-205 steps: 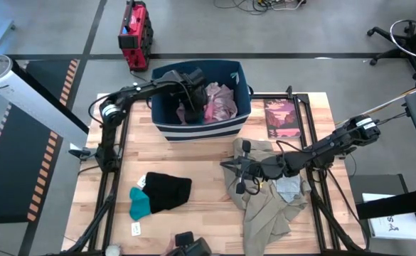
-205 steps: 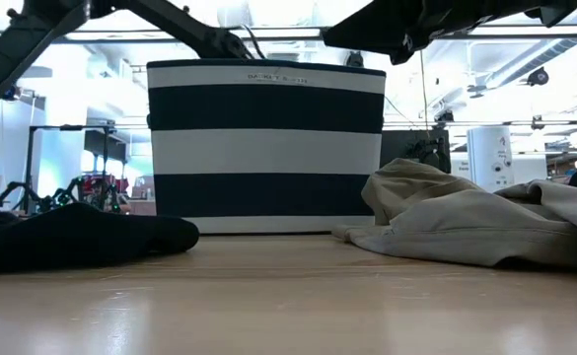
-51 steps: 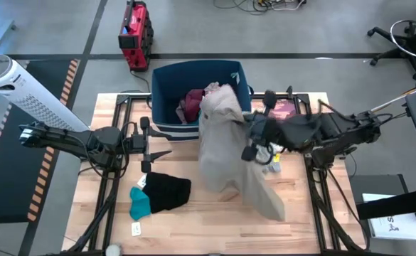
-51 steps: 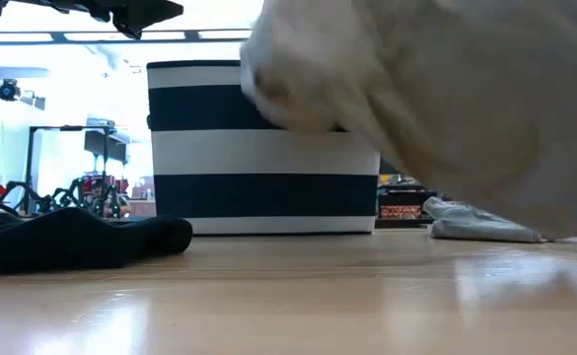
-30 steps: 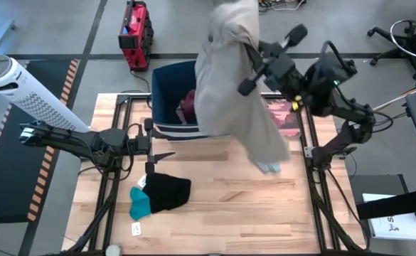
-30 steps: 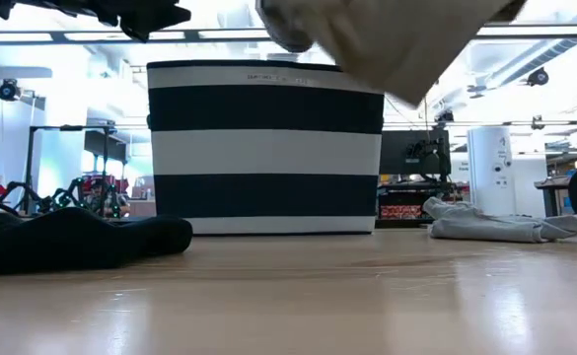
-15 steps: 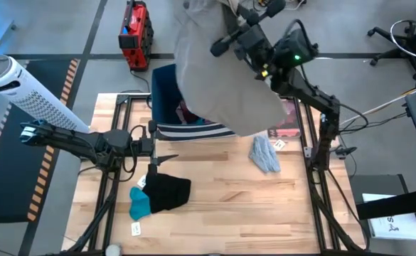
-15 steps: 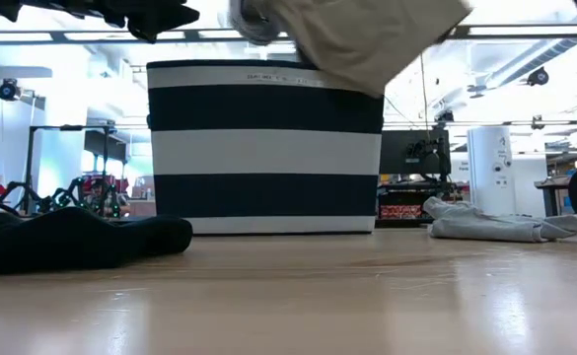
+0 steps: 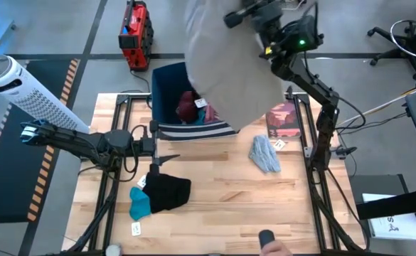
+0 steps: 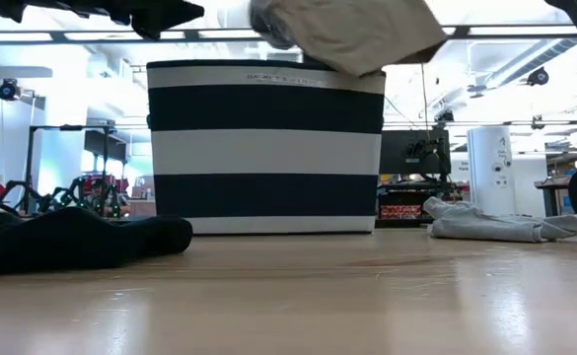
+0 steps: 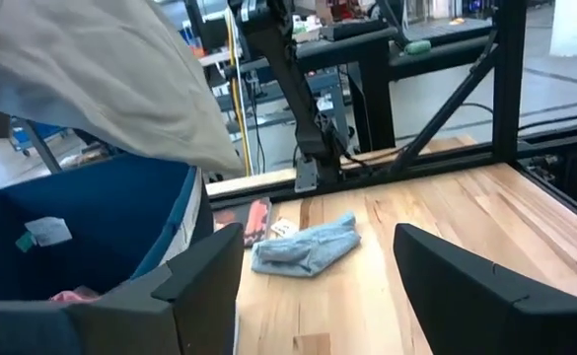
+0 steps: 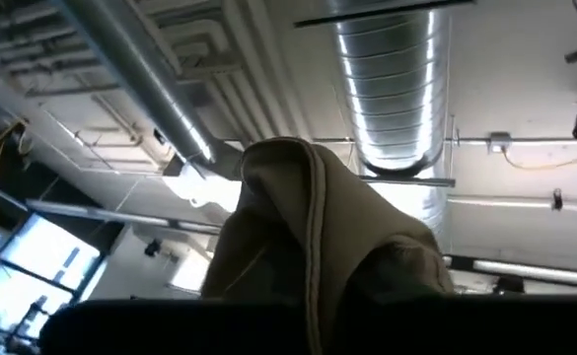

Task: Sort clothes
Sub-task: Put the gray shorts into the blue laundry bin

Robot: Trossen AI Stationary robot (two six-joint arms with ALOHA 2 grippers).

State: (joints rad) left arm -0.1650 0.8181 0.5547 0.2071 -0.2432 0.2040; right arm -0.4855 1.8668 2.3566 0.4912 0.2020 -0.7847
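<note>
The worktop (image 9: pixel 215 206) is pale planked wood with a slight sheen, framed in matt black metal. The khaki trousers (image 9: pixel 225 64) are soft, matt woven cloth, loosely creased. The striped bin (image 10: pixel 265 148) is stiff fabric. The black garment (image 9: pixel 167 190) looks thick and matt; the pale grey piece (image 9: pixel 265 154) looks ribbed.

Khaki trousers (image 9: pixel 225 67) hang over the striped bin (image 9: pixel 193 129) at 12 o'clock, blocking its mouth; bare bench (image 9: pixel 222 206) lies open between black garment (image 9: pixel 166 190) and grey piece (image 9: pixel 266 153).
</note>
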